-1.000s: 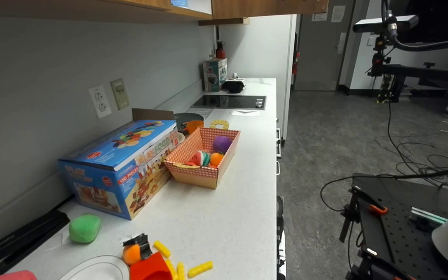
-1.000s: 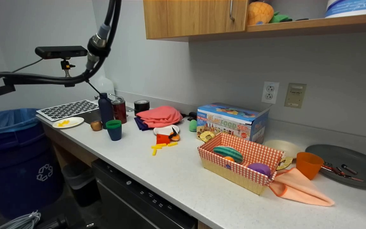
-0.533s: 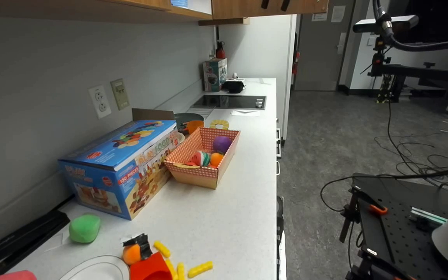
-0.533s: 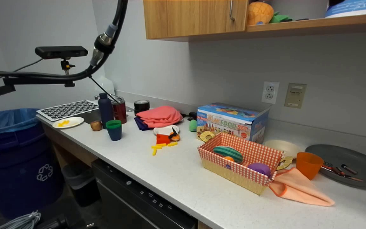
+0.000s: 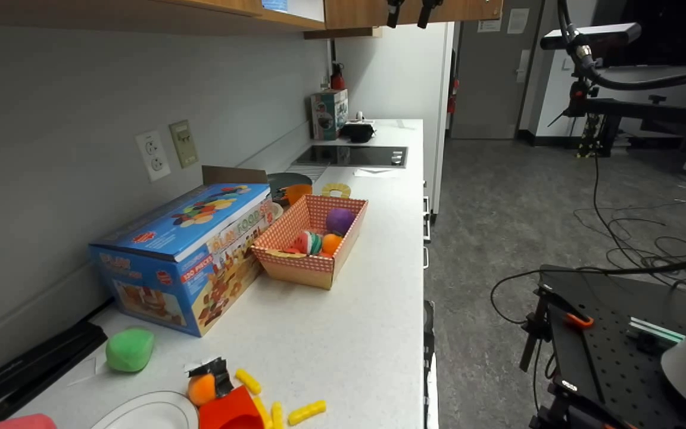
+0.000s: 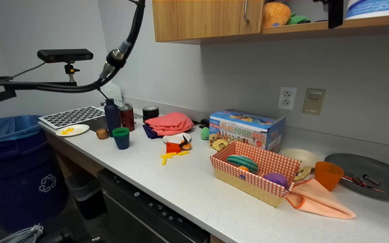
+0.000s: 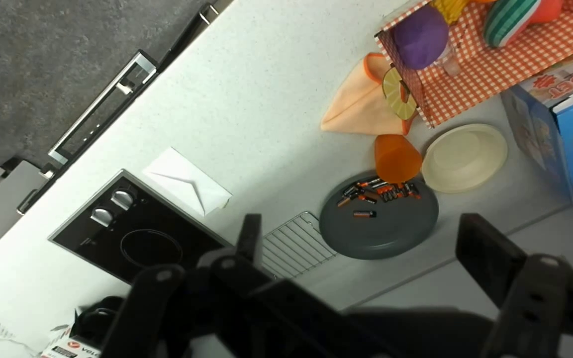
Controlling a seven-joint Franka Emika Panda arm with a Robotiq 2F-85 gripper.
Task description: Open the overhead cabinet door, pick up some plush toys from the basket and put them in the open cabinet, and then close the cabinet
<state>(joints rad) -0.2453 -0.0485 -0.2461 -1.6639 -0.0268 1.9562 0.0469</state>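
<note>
Jaws wide and empty, a robot gripper (image 7: 361, 221) hangs above a counter (image 7: 266, 74), near an open overhead cabinet (image 6: 302, 27). Pickup appears to be the step in hand; the next move likely calls for a descent to the purple toy (image 7: 421, 37) in the basket (image 7: 480, 82), at two o'clock in the wrist view.

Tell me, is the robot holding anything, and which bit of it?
Nothing is held: the gripper is open, with nothing between its fingers. The purple toy lies in the basket.
</note>
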